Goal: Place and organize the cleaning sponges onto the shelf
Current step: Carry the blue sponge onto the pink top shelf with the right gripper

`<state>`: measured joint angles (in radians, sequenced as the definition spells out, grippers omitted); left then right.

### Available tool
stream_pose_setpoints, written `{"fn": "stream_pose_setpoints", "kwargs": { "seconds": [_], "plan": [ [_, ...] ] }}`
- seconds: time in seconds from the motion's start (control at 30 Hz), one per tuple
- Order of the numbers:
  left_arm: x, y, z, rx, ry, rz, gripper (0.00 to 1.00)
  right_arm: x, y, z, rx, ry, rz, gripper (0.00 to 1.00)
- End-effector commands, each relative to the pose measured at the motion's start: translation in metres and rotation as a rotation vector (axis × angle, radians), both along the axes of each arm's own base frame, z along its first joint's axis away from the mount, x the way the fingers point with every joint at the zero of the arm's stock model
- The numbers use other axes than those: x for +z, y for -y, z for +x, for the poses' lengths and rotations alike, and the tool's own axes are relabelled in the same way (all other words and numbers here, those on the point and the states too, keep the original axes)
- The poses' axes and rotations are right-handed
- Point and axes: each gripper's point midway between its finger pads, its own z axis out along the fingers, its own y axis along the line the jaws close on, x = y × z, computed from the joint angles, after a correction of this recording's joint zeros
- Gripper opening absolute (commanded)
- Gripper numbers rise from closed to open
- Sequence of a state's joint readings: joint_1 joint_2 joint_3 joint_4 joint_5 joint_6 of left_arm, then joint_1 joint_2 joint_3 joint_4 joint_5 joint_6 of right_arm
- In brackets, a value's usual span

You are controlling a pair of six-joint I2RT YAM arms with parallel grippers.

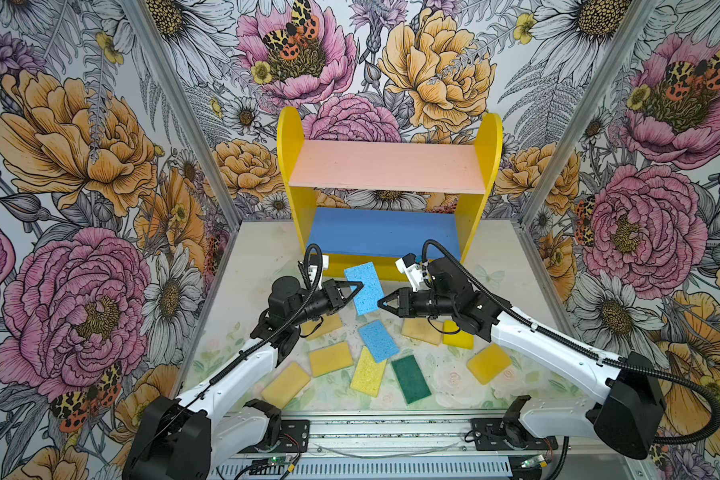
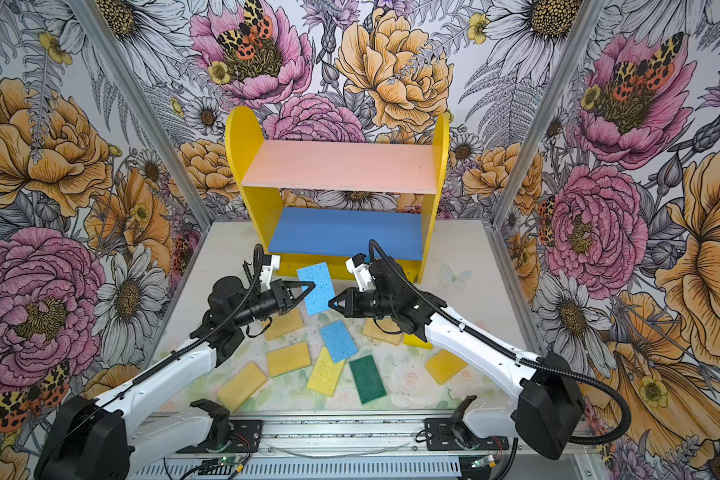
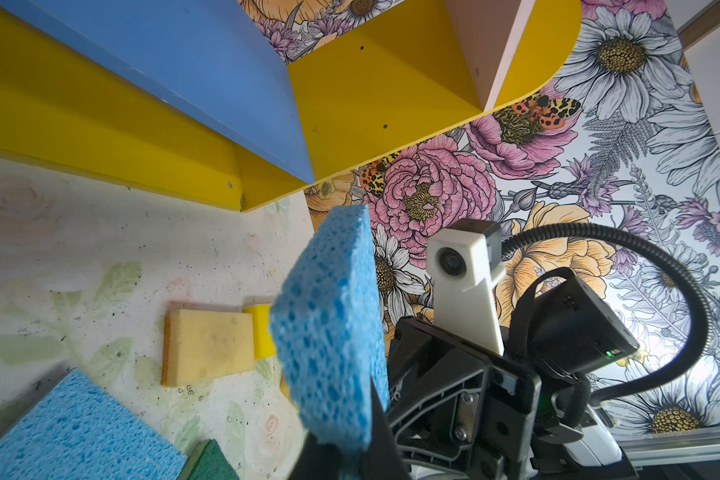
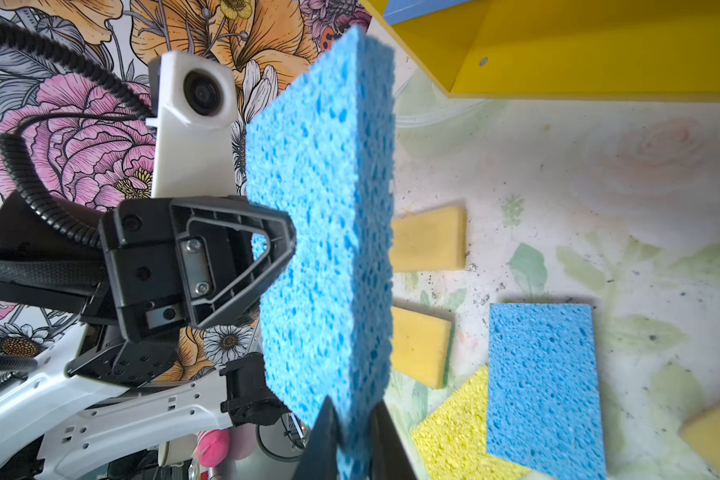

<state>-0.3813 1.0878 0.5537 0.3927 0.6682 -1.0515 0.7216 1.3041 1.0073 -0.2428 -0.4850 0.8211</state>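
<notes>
Currently, your stock, largest first:

- Bench point(image 1: 495, 266): nine loose sponges point(image 1: 330, 358) are scattered on it; none is shelved yet.
- Shelf point(image 1: 490, 153): stands at the back, both boards bare.
- Left gripper point(image 1: 360, 286): pinching the long edge of the blue sponge point(image 1: 366, 291).
- Right gripper point(image 1: 381, 305): pinching the same sponge at its near corner.
- Blue sponge: held in the air between your two arms, just in front of the shelf.

Risks, as I judge them:

- If your arms pull unevenly, the sponge may twist, tear or slip.
- If you let go with the left, the corner grip may let it pivot and drop.
- If you lift carelessly, it may catch the lower board's front edge.
</notes>
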Motion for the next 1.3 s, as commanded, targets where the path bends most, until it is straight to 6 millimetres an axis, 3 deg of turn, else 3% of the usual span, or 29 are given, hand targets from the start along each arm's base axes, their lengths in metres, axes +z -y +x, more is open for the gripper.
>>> {"fn": "stream_pose_setpoints", "kwargs": {
  "seconds": [0.0, 0.03, 0.2, 0.27, 0.4, 0.57, 0.77, 1.27],
  "plan": [
    [0.018, -0.002, -0.003, -0.02, 0.033, -0.026, 0.27, 0.028, 0.0, 0.007, -0.031, 0.078, 0.033, 0.09],
    [0.021, -0.004, -0.003, -0.018, 0.032, -0.032, 0.42, 0.032, 0.0, 0.008, -0.038, 0.089, 0.037, 0.08],
    [0.046, -0.028, -0.009, 0.021, 0.074, -0.053, 0.58, 0.064, 0.002, 0.019, -0.089, 0.162, 0.065, 0.06],
    [0.054, -0.043, -0.015, 0.065, 0.098, -0.02, 0.69, 0.079, 0.0, 0.026, -0.108, 0.192, 0.079, 0.06],
    [0.067, -0.073, -0.031, 0.179, 0.152, 0.076, 0.78, 0.101, -0.006, 0.041, -0.135, 0.234, 0.095, 0.05],
    [0.066, -0.096, -0.047, 0.285, 0.171, 0.122, 0.81, 0.129, -0.028, 0.056, -0.122, 0.281, 0.125, 0.05],
    [0.05, -0.103, -0.054, 0.331, 0.142, 0.171, 0.83, 0.161, -0.055, 0.071, -0.121, 0.329, 0.166, 0.05],
    [0.028, -0.133, -0.062, 0.499, 0.112, 0.376, 0.85, 0.203, -0.098, 0.114, -0.141, 0.397, 0.237, 0.05]
  ]
}}
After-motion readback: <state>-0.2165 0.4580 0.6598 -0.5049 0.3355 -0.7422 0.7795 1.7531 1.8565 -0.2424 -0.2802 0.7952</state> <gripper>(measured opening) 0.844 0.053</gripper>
